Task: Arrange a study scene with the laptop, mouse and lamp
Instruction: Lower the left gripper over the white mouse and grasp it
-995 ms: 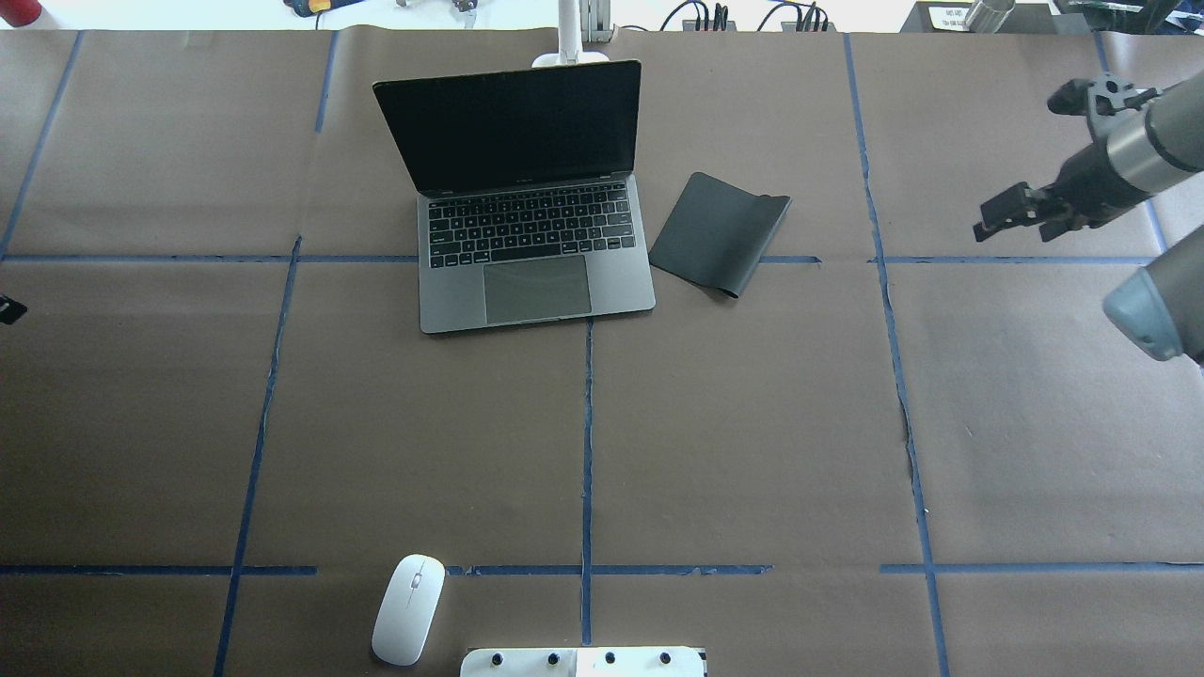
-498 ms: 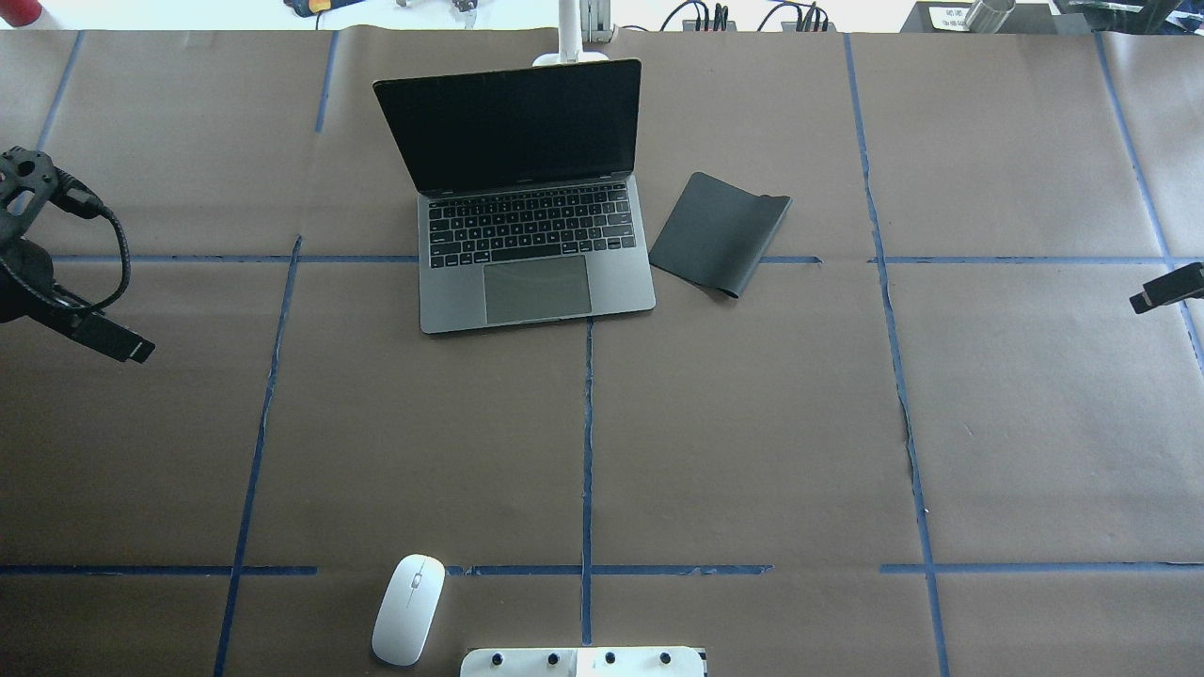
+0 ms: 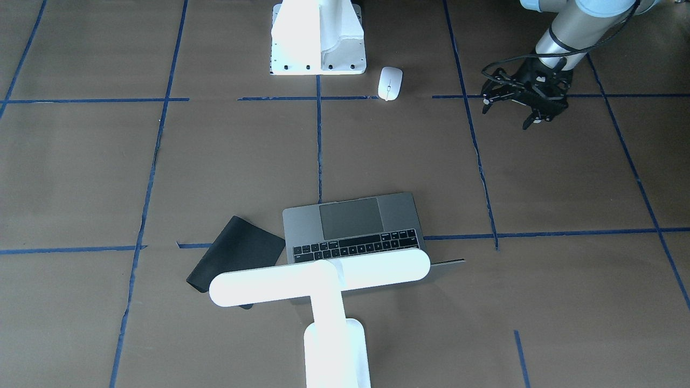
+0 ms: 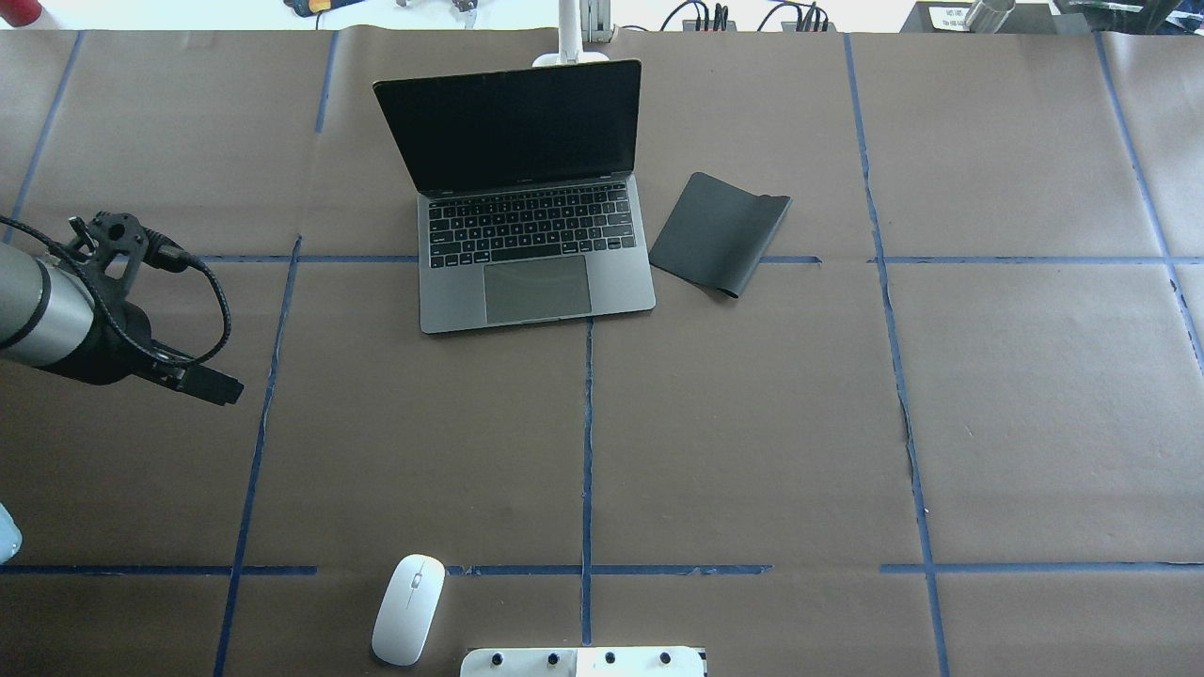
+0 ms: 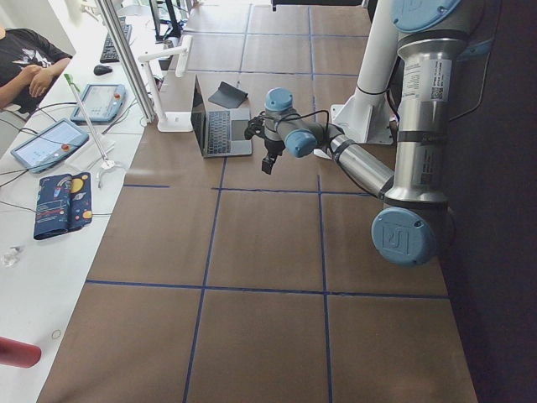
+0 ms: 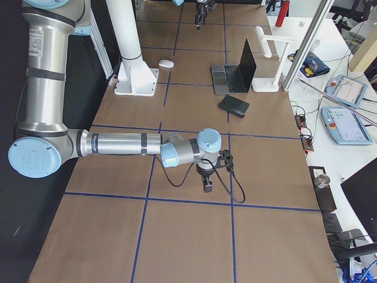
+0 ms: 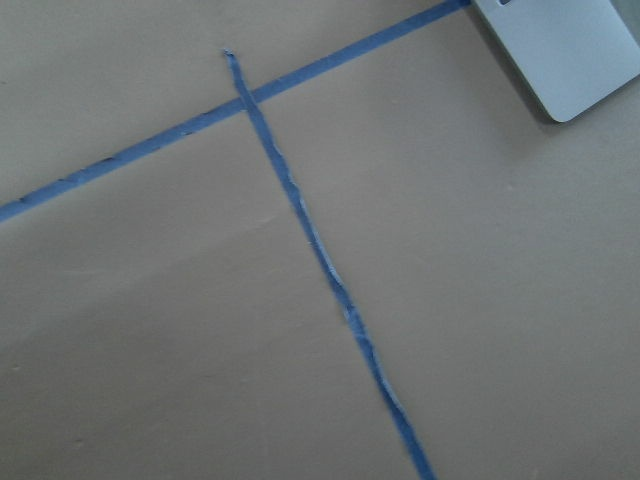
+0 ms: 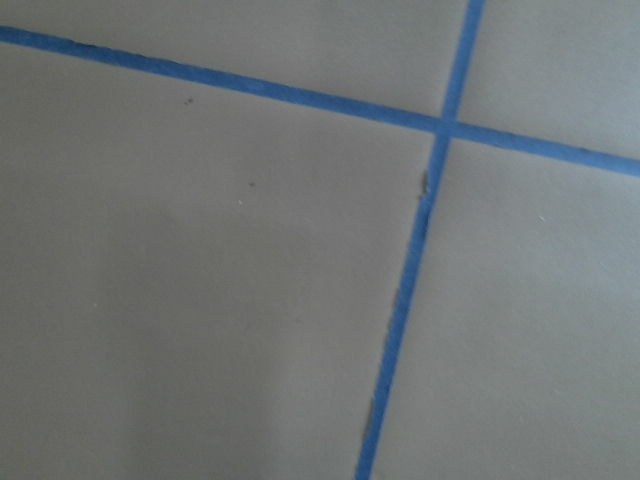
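While the laptop [image 4: 527,226] stands open, the left gripper [image 3: 517,108] hangs spread and empty; whether the right gripper [image 6: 207,185] is open, I cannot tell.

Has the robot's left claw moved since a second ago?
Yes. In the overhead view the left gripper has come further in from the left edge, toward the vertical blue tape line, while the mouse stays put.

Nothing legible anywhere. Square emblem [image 5: 393,238] on the blue joint cap [image 5: 413,256] and label [image 5: 417,80] on the arm tube [image 5: 435,117]; both too small to read.
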Motion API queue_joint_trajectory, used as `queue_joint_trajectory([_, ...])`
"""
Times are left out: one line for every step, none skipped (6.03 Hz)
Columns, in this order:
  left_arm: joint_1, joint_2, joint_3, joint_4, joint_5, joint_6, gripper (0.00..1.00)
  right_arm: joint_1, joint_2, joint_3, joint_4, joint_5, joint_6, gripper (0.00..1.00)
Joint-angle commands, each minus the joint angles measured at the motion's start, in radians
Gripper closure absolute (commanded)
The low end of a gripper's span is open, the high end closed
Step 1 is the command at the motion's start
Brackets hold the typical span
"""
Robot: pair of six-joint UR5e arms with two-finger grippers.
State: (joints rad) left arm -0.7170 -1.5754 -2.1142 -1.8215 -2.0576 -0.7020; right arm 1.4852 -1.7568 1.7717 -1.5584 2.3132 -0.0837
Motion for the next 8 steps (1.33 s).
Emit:
queue_joint_trajectory([0.2, -0.001, -0.039, -0.008, 0.15, -0.191, 0.0, 0.04, -0.035, 0.012, -0.035, 0.002, -0.03, 0.0])
queue_joint_trajectory([0.311, -0.027, -0.041, -0.007, 0.251, -0.258, 0.0, 0.04, -0.035, 0.011, -0.034, 0.002, -0.03, 0.0])
queue_joint_trajectory([0.382, -0.037, -0.041, -0.007, 0.302, -0.307, 0.0, 0.04, -0.036, 0.009, -0.034, 0.002, -0.03, 0.0])
queue_joint_trajectory([0.462, -0.066, -0.041, 0.004, 0.354, -0.411, 0.0, 0.04, -0.036, 0.009, -0.034, 0.002, -0.03, 0.0])
queue_joint_trajectory([0.544, -0.067, -0.04, 0.007, 0.473, -0.485, 0.0, 0.04, -0.038, 0.008, -0.034, -0.003, -0.03, 0.0])
queue_joint_trajectory([0.615, -0.086, -0.038, 0.046, 0.52, -0.541, 0.0, 0.04, -0.041, 0.008, -0.034, -0.006, -0.03, 0.0])
queue_joint_trajectory([0.681, -0.104, -0.033, 0.077, 0.549, -0.569, 0.0, 0.04, -0.044, 0.009, -0.034, -0.006, -0.027, 0.0])
queue_joint_trajectory([0.697, -0.113, -0.029, 0.077, 0.556, -0.571, 0.0, 0.04, -0.044, 0.011, -0.034, -0.006, -0.025, 0.0])
